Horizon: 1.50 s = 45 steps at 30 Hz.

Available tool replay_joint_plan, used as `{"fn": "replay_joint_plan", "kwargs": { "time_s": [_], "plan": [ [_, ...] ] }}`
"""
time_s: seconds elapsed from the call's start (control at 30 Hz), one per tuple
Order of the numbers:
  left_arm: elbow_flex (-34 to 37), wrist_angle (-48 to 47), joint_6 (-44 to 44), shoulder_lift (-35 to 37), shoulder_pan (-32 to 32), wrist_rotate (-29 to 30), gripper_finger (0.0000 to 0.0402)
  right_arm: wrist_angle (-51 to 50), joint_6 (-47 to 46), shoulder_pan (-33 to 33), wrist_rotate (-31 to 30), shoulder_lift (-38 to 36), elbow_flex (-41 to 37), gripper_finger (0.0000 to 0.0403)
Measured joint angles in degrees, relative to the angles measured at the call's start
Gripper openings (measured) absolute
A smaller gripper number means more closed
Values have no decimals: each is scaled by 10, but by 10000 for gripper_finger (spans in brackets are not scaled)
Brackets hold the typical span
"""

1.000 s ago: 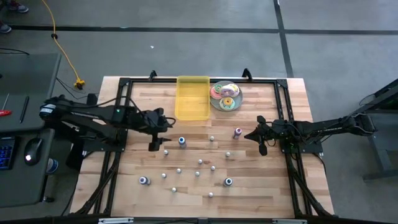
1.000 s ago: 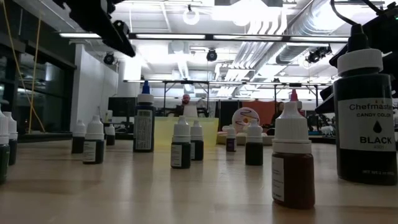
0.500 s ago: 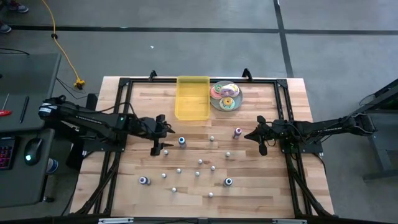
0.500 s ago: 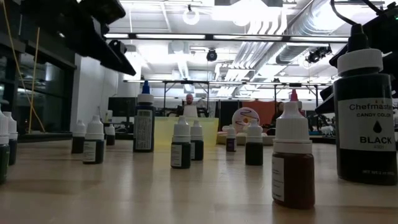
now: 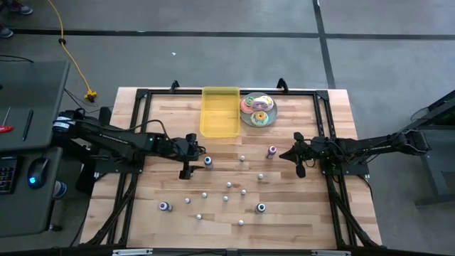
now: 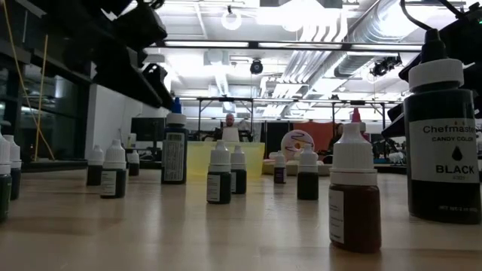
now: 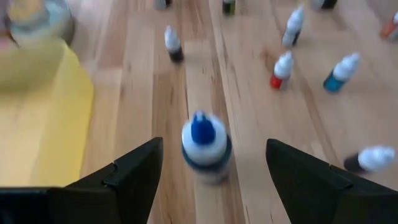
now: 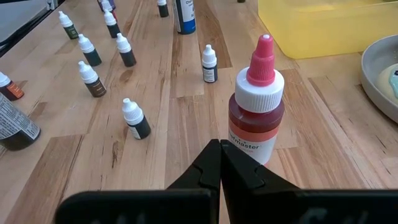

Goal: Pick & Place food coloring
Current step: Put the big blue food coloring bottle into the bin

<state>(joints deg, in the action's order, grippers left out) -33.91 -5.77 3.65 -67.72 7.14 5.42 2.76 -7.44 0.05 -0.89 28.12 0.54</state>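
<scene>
Several small food coloring bottles stand upright on the wooden table, scattered across its middle and near half. My left gripper is open and tilted down above the tabletop. Its fingers stand just short of a blue-capped bottle, which shows ahead of and between them in the left wrist view. My right gripper is shut and sits close to a larger red bottle with a pink cap, also seen from above. I see no contact with it.
A yellow tray and a plate of doughnuts sit at the table's far edge. Small bottles dot the boards around both grippers. A big black-labelled bottle and a brown one stand near the low camera.
My left gripper has moved toward the table's right and a little toward the near edge, closing in on the blue-capped bottle, still open. The right arm and the bottles have stayed where they were.
</scene>
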Motion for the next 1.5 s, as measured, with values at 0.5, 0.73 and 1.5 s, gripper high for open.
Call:
{"fn": "replay_joint_plan", "kwargs": {
  "time_s": [0.5,0.73,1.5],
  "plan": [
    [-211,-262,-9,-118,-13,10,280,0,0,0,0,0,0,0],
    [-344,-425,-13,-207,-23,1,280,-1,0,0,0,0,0,0],
    [-385,-439,14,-272,-36,-26,279,-3,0,0,0,0,0,0]
  ]
}}
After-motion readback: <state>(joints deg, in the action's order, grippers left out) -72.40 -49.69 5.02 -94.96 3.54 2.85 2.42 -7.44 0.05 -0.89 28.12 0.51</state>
